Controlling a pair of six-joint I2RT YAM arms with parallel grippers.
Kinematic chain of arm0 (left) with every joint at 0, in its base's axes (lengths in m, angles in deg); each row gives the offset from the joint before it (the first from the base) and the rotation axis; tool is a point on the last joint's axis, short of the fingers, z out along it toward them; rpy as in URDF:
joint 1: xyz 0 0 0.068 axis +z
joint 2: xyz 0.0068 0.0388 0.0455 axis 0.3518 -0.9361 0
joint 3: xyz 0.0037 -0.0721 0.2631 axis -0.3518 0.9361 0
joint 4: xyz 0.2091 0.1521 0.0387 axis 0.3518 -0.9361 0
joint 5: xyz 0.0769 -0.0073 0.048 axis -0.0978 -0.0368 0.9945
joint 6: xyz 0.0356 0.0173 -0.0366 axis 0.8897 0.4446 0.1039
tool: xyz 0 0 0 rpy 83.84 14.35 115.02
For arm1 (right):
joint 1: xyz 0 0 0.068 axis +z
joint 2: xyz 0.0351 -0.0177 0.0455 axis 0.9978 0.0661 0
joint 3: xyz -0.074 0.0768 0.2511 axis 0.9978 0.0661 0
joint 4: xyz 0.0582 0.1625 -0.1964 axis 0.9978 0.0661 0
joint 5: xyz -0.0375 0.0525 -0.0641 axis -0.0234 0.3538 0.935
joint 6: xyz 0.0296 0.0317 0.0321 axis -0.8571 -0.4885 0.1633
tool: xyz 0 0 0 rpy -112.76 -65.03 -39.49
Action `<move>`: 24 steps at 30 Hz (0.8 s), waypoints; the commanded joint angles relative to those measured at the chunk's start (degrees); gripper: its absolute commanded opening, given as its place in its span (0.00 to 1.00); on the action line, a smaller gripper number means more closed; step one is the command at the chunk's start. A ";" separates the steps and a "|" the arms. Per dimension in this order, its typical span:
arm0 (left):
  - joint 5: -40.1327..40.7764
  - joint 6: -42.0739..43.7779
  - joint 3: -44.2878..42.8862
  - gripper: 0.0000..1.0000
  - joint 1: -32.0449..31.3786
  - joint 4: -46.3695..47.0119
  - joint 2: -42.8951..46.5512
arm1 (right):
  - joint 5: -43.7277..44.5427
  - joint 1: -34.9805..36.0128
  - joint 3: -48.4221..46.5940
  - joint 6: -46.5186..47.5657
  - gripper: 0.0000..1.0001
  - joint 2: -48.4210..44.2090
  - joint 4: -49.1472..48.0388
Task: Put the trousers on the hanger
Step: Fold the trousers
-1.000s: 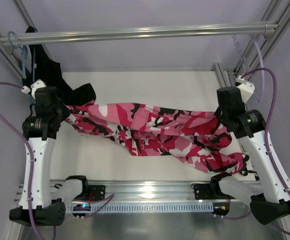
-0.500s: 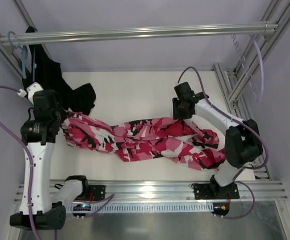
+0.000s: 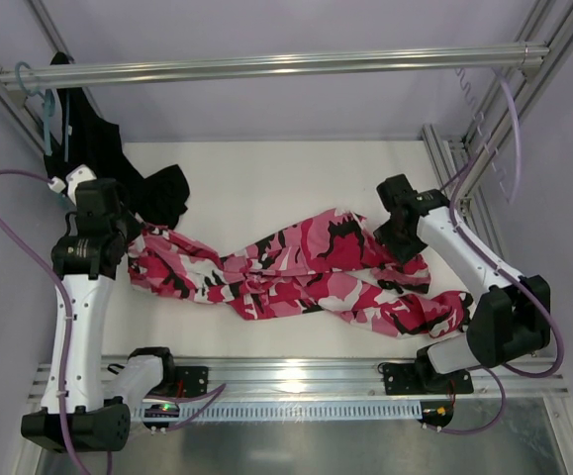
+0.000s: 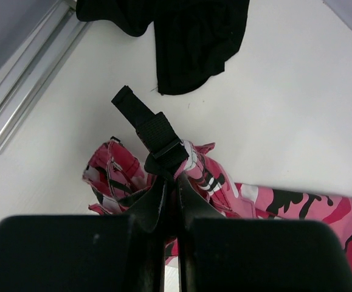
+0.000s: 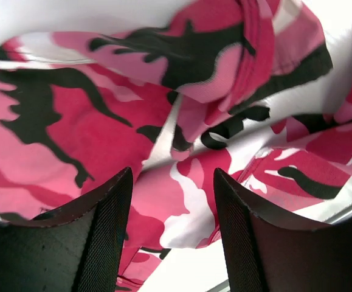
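One end of the camouflage trousers (image 3: 306, 269) dropped: right gripper (image 5: 172, 198) jaws now open, left gripper (image 4: 171, 182) jaws clamp the other; regrasp needed.

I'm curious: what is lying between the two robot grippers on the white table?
The pink, white and black camouflage fabric trousers stretch between them, seen in the top view.

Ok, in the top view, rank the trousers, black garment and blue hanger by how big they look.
Largest: trousers.
Next: black garment.
Smallest: blue hanger, though only part of it shows.
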 commanded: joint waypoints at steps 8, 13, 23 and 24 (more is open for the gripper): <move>-2.99 0.73 1.30 0.00 0.48 5.57 0.28 | 5.73 -1.67 10.31 5.50 0.57 -3.91 -13.80; -2.29 0.64 2.88 0.00 0.48 6.89 0.46 | 5.74 -1.76 14.89 4.72 0.57 -4.98 -15.39; 4.28 1.61 1.48 0.00 0.48 5.14 -1.47 | 9.15 -5.36 7.70 8.42 0.04 0.40 -5.40; 5.09 1.78 1.21 0.00 0.48 4.96 -1.48 | 10.81 -9.02 5.95 7.11 0.04 -2.84 -2.59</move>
